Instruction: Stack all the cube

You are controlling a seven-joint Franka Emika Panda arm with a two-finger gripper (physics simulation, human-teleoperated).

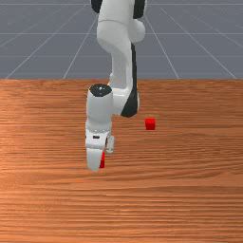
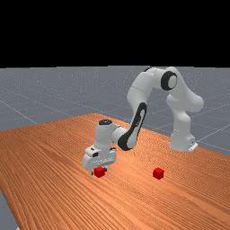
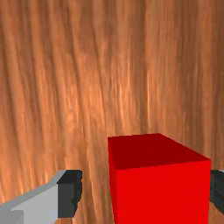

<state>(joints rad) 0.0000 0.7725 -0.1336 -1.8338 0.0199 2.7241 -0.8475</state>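
In the far view my gripper (image 2: pixel 99 170) is low over the table, and a red cube (image 2: pixel 99 172) is at its fingertips. In the wrist view the gripper (image 3: pixel 145 192) stands open around that red cube (image 3: pixel 162 192). A strip of wood shows between one finger and the cube; the other finger is close against or beside its opposite side. From the front, my hand partly covers this cube (image 1: pixel 102 160). A second red cube (image 1: pixel 150 124) rests on the table apart from the hand, toward the front view's right; in the far view this second cube (image 2: pixel 158 173) lies right of the gripper.
The wooden table (image 1: pixel 180 190) extends around both cubes. In the far view, the forearm (image 2: pixel 138 123) reaches down toward the hand from the right, and the arm's base (image 2: pixel 181 139) stands behind the second cube.
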